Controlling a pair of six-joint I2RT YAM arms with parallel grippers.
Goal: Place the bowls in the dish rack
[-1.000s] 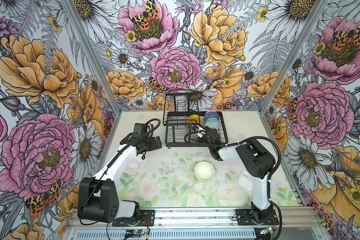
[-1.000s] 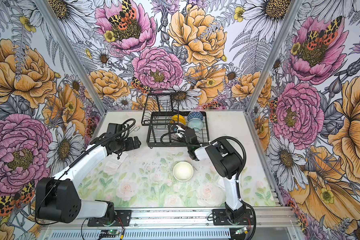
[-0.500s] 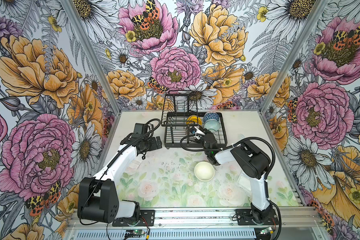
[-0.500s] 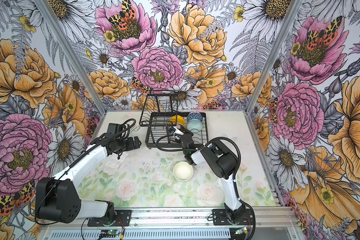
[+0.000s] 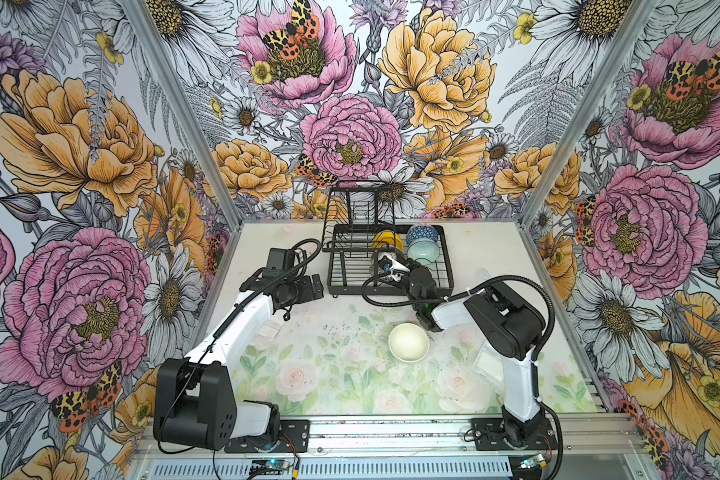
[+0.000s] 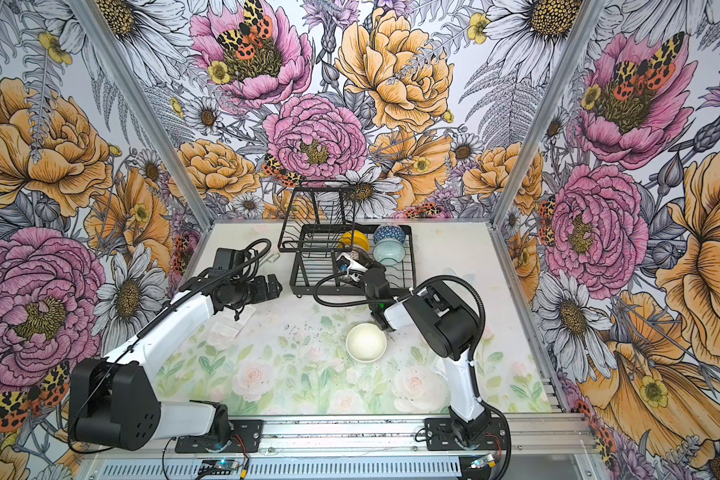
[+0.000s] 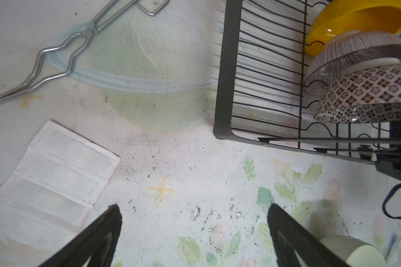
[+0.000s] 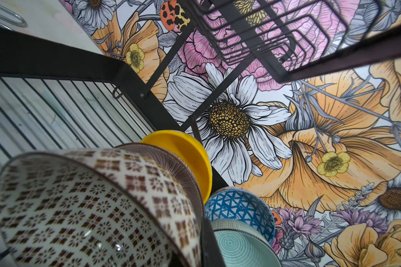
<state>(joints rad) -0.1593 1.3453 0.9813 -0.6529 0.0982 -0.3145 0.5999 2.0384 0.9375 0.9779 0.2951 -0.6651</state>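
The black wire dish rack (image 5: 350,272) stands at the far middle of the surface. Inside it, tipped on edge in a row, lean the yellow bowl (image 5: 385,240), the pink-striped bowl (image 7: 357,55) and the brown-and-white patterned bowl (image 7: 366,92). Beside them nest the blue-patterned bowl (image 5: 421,233) and the teal bowl (image 5: 422,252). The cream bowl (image 5: 408,343) sits upright outside the rack, in front of it.

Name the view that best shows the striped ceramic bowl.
The left wrist view: the striped ceramic bowl shows most of its ribbed side, leaning between the yellow bowl and the brown-patterned bowl. The right wrist view gives only a sliver; both top views leave it too small to make out.
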